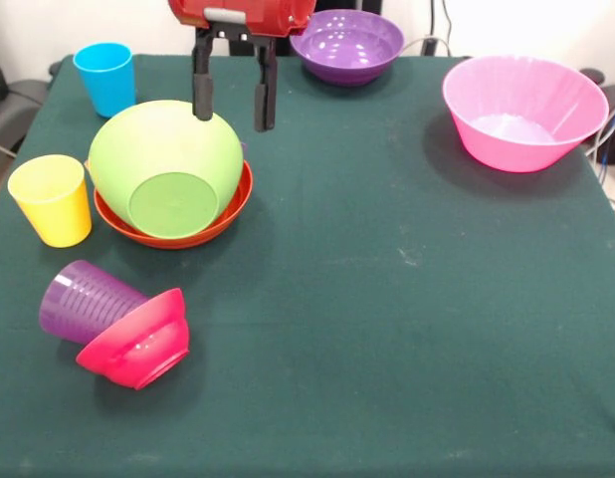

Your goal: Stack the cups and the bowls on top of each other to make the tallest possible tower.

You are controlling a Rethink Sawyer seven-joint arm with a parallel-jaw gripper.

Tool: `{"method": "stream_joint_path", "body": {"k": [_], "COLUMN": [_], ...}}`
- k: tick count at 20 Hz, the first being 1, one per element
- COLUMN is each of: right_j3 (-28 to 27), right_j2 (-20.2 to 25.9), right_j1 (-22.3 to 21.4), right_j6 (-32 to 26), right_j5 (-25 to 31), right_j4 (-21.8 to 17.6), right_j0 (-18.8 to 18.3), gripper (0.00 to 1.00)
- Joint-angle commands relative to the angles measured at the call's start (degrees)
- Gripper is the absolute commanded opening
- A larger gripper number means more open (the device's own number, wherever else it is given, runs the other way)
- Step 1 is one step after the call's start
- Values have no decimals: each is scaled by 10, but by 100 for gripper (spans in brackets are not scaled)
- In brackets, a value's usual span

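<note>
My gripper [233, 110] hangs open and empty at the top of the front view, just above the far right rim of the lime green bowl [166, 169]. That bowl lies tipped over, bottom toward the camera, inside the wide orange bowl [224, 214]. The blue cup [105, 78] stands upright at the far left. The yellow cup [52, 199] stands upright left of the orange bowl. The purple cup [84, 299] lies on its side with the small red bowl [138, 344] tilted against its base. A purple bowl [347, 45] and the big pink bowl [523, 112] stand upright at the far side.
The green cloth table [387, 299] ends at its left and right edges. Cables [606, 129] hang by the far right corner.
</note>
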Motion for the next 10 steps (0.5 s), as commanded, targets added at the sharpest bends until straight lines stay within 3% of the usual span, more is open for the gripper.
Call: {"method": "stream_joint_path", "body": {"k": [1,10], "right_j3": [91,119], "right_j2": [18,42], "right_j1": [34,32], "right_j6": [29,7], "right_j5": [-50,-69], "right_j4": [-59,-74], "right_j0": [-17,-54], "gripper": [100,100]}}
